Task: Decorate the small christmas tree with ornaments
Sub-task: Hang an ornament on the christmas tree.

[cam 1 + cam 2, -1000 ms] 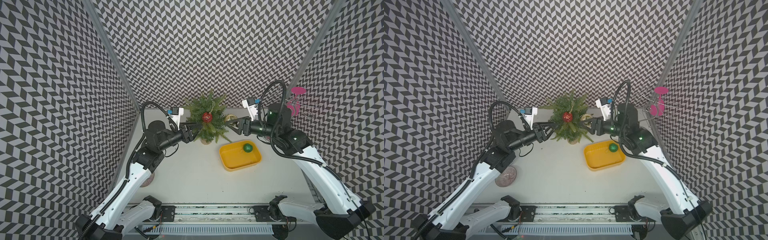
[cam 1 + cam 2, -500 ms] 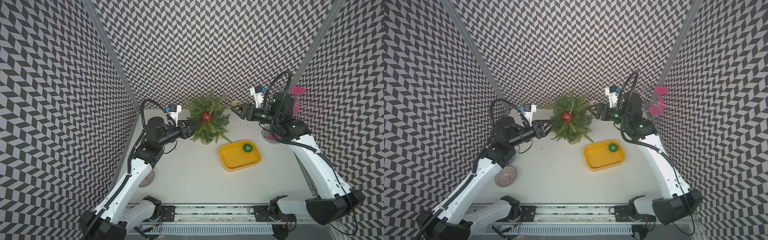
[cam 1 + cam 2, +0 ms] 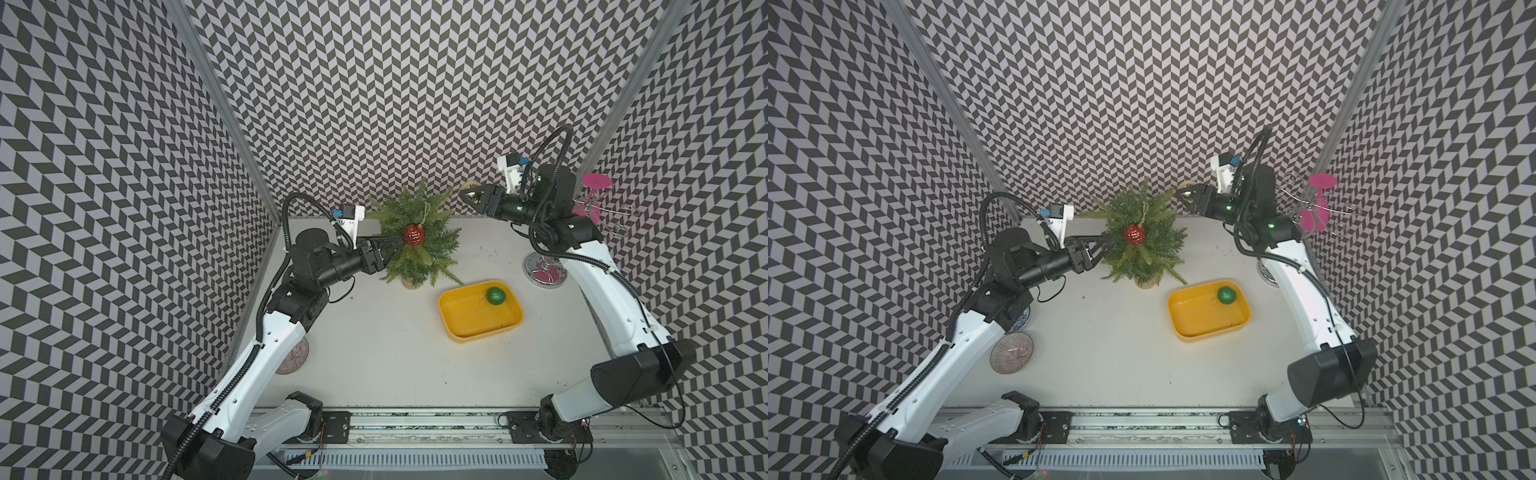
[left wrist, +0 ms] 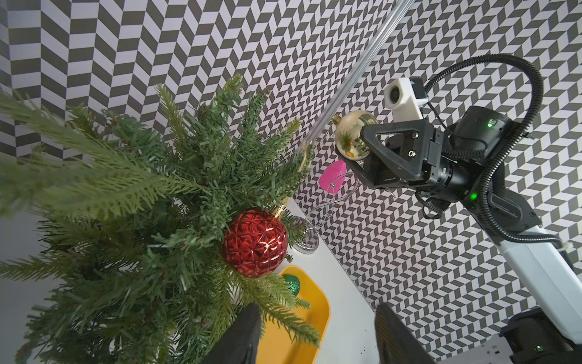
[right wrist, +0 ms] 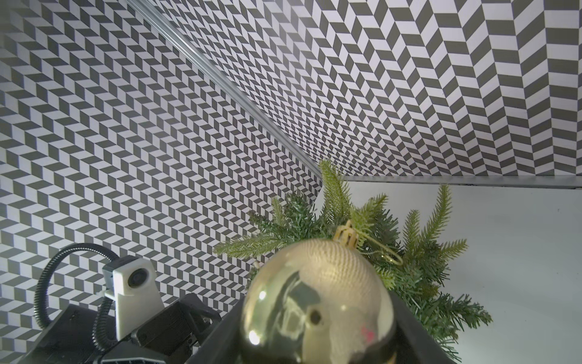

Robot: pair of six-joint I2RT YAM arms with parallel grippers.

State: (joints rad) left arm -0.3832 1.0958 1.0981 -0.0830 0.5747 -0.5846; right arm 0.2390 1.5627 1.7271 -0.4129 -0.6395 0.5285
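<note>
In both top views the tips of the left gripper (image 3: 394,249) are buried in the branches of the tree (image 3: 434,249), so what they touch cannot be told, and the stump (image 3: 409,284) shows only partly under the foliage. The right gripper (image 3: 466,196) covers part of the gold bauble (image 3: 471,194); in the right wrist view the picture's edge cuts the bauble off. The left arm (image 3: 266,353) covers part of a pink bowl (image 3: 297,361), the right arm (image 3: 602,299) part of the wire rack's base (image 3: 536,272). In the left wrist view the nearest branches are blurred and foliage hides half the green bauble (image 4: 293,285).
</note>
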